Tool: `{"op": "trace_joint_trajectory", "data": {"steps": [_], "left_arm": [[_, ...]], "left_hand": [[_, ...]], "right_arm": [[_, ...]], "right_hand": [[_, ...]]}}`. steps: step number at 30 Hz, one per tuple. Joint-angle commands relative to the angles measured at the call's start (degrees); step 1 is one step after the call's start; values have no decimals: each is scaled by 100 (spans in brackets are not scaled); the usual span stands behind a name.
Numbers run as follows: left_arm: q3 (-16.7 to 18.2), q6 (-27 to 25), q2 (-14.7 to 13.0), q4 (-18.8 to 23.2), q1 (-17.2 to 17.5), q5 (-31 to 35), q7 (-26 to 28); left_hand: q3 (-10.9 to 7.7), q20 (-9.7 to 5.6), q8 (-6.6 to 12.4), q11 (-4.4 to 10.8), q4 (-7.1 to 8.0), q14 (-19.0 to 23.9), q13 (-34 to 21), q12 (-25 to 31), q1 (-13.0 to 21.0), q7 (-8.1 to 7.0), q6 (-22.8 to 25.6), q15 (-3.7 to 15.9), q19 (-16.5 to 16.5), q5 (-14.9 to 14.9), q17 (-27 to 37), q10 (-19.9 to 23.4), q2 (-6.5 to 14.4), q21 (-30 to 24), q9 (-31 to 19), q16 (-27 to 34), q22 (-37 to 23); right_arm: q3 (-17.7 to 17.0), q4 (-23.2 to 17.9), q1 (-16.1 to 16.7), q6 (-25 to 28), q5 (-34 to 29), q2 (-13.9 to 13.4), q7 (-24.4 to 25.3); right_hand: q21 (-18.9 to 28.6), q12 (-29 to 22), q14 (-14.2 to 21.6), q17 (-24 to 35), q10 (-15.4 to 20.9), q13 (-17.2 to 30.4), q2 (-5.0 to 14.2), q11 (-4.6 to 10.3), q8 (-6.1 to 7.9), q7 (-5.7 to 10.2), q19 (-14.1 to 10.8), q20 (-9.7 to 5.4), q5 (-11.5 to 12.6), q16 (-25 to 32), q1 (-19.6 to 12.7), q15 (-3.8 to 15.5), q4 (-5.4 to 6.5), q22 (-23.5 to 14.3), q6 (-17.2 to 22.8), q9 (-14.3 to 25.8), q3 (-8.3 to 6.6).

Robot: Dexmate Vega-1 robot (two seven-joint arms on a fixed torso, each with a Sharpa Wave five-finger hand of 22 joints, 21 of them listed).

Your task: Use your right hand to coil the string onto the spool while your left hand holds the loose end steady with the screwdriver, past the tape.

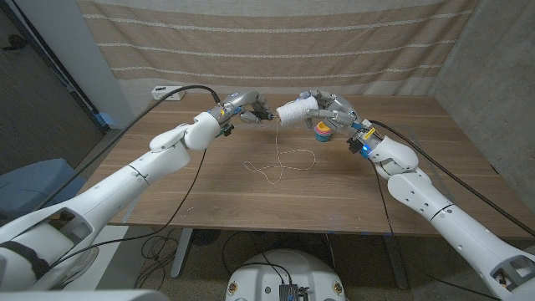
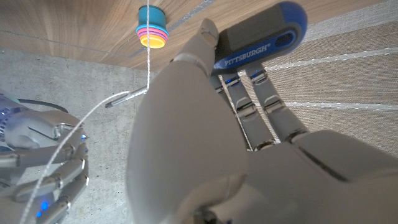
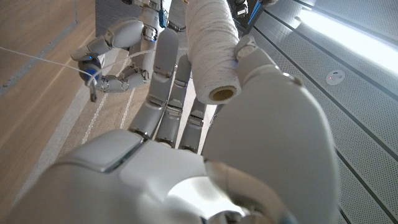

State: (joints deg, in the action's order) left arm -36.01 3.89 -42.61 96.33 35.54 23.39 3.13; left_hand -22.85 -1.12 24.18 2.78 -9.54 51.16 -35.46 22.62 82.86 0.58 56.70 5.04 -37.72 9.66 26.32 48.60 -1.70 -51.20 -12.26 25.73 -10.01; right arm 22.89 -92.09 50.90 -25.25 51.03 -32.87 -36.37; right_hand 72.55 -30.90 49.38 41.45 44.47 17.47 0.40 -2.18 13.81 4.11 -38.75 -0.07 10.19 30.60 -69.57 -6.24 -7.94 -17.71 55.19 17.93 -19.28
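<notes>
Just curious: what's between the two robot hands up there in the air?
In the head view, thin white string spans from the left hand with its blue-handled screwdriver to the right hand's white string-wound spool.

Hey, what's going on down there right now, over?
Right hand holds spool raised. Left hand grips screwdriver, string draped over its tip, slack looped on table. Cup stack behind spool, not blocking.

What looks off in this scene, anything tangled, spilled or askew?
Only the string: below the spool held in the right hand, its slack lies in messy loops on the table. The left hand grips the screwdriver normally. Nothing else stands out.
</notes>
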Motion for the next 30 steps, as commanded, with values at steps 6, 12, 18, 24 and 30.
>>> {"op": "trace_joint_trajectory", "data": {"steps": [6, 12, 18, 24, 30], "left_arm": [[23, 35, -39, 63, 87, -38, -13], [0, 103, -15, 2, 58, -55, -36], [7, 164, -12, -20, 50, -72, -33], [64, 200, -49, 10, 86, -129, -25], [136, 233, -61, 14, 115, -216, 3]], "left_hand": [[-63, -1043, 16, -3, 44, 254, -34, -28, 695, 525, 577, 322, -212, 36, 849, 70, 779, -738, -520, -7, -25], [-62, -1042, 15, -2, 47, 251, -40, -38, 690, 521, 582, 324, -210, 35, 858, 81, 781, -743, -523, -14, -25], [-64, -1040, 10, 3, 45, 240, -51, -47, 692, 525, 576, 324, -207, 35, 857, 79, 781, -746, -526, -26, -25], [-63, -1037, 3, -1, 45, 253, -60, -57, 692, 536, 584, 326, -204, 35, 863, 86, 782, -749, -517, -28, -26], [-63, -1039, 2, 3, 43, 246, -66, -67, 694, 537, 582, 337, -200, 36, 880, 89, 783, -752, -524, -30, -25]], "right_arm": [[-76, 501, -272, -360, 41, 846, 662], [-41, 613, -385, -455, -189, 1033, 996], [-27, 808, -505, -630, -630, 1227, 1599], [-26, 953, -547, -690, -1296, 1341, 2539], [-34, 1126, -551, -703, -2156, 1470, 3695]], "right_hand": [[68, -998, 1339, 1177, 745, 890, 760, 531, 27, -226, 536, -624, 58, -51, -493, 1803, 71, 99, 479, -16, -24], [111, -982, 1364, 1209, 800, 873, 760, 521, 15, -244, 534, -637, 66, -14, -491, 1817, 56, 158, 483, -29, -6], [141, -972, 1356, 1219, 817, 883, 767, 538, 12, -225, 544, -650, 72, -8, -484, 1818, 50, 210, 505, -40, 4], [172, -952, 1338, 1226, 805, 895, 764, 544, 1, -229, 556, -654, 78, -11, -478, 1824, 40, 263, 504, -52, 14], [192, -939, 1338, 1204, 789, 917, 786, 540, -15, -232, 592, -672, 80, -17, -475, 1830, 41, 308, 487, -60, 24]]}}
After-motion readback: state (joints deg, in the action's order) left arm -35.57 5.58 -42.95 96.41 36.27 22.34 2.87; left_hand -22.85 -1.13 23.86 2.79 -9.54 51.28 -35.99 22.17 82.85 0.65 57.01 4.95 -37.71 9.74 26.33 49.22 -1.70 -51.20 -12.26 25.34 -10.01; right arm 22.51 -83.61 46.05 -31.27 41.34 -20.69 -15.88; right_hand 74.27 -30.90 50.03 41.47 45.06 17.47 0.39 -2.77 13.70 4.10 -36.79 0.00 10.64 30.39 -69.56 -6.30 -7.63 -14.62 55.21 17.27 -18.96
